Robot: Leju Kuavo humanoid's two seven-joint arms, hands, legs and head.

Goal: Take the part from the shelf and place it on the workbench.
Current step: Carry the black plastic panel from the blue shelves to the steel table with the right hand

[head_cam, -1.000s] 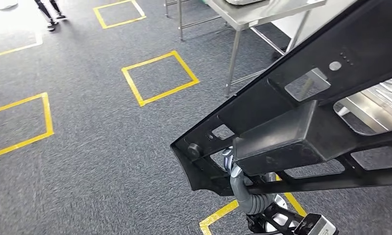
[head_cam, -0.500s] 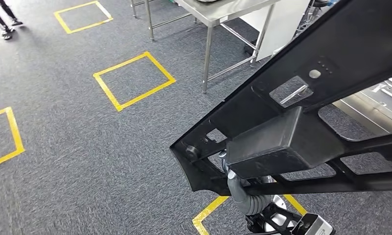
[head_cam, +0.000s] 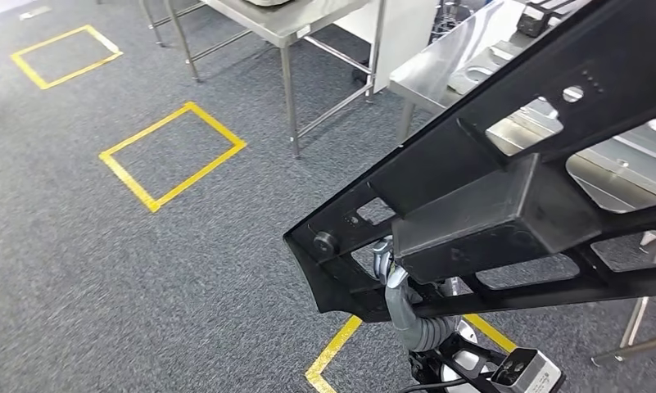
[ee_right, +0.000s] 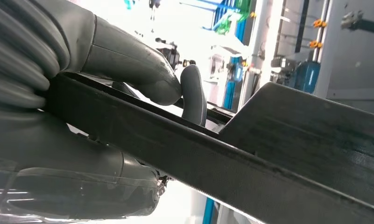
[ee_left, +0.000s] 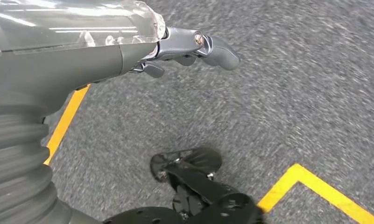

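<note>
Here the part (head_cam: pixel 504 188), a long black frame with cut-out windows and a boxy block on its underside, is held up off the floor and slants across the head view, its blunt end low and its far end rising over the steel workbench (head_cam: pixel 439 70); it does not rest on the workbench, whose top lies beyond and below it. The right hand (ee_right: pixel 143 79) clasps the part, thumb and fingers wrapped over a thin black edge in the wrist view; under the part in the head view the same hand's grey ribbed wrist (head_cam: pixel 410 323) reaches up to the frame. The left hand (ee_left: pixel 189 49) hangs away from the part over the grey carpet (head_cam: pixel 144 270), holding nothing, its fingers open and extended. Beyond the part's low end lie yellow tape squares (head_cam: pixel 173 154) on the carpet; a second steel table (head_cam: pixel 291 20) stands past the workbench.
</note>
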